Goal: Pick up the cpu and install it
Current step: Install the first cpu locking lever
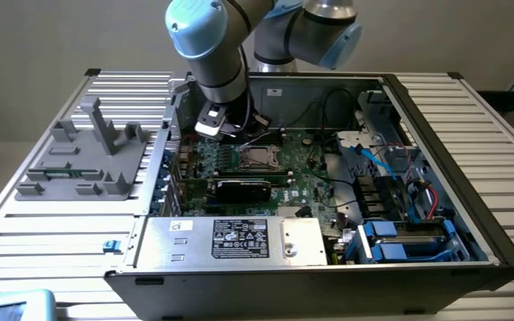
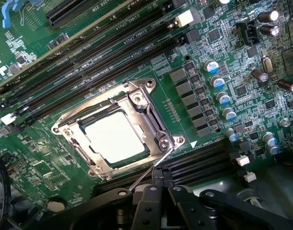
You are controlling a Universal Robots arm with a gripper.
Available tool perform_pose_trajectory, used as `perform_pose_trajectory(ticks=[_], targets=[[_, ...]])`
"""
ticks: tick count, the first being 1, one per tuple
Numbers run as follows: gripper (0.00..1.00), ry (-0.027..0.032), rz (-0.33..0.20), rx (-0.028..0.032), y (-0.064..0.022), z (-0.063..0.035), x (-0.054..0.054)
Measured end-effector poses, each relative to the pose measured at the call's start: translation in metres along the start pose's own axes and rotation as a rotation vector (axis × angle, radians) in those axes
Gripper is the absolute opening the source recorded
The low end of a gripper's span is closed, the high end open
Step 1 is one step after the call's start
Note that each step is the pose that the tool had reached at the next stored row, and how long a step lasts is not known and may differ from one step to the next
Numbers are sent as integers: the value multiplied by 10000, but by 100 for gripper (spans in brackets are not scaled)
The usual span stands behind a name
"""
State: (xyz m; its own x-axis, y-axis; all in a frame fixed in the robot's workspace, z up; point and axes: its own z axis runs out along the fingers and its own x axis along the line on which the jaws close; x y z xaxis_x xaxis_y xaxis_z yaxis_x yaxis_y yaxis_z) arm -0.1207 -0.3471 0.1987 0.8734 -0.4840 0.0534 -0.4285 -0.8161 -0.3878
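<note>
The cpu [image 2: 115, 136] is a flat square chip with a pale metal top. It lies seated in the motherboard socket, framed by the silver load plate [image 2: 141, 96] folded down over its edges. A thin wire lever [image 2: 151, 170] runs from the socket corner toward my gripper [image 2: 161, 188], whose dark fingers are shut just beside the socket; I cannot tell whether they pinch the lever's end. In the exterior view the gripper [image 1: 217, 130] hangs inside the open computer case, at the exterior view's left of the socket with the cpu [image 1: 259, 157].
Black memory slots [image 2: 112, 52] and upright capacitors [image 2: 218, 81] flank the socket. A black card [image 1: 252, 187] and a silver power supply [image 1: 239, 241] sit in front, blue drive bays [image 1: 400, 241] and cables at the exterior view's right. A grey fixture [image 1: 88, 160] stands outside the case.
</note>
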Motion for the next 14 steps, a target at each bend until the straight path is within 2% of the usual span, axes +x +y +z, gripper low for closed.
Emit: perform_pose_trajectory(ticks=[6,14], targets=[[11,-4,1,4,-12,13,30],[11,-24,12,45,-9,26,34]])
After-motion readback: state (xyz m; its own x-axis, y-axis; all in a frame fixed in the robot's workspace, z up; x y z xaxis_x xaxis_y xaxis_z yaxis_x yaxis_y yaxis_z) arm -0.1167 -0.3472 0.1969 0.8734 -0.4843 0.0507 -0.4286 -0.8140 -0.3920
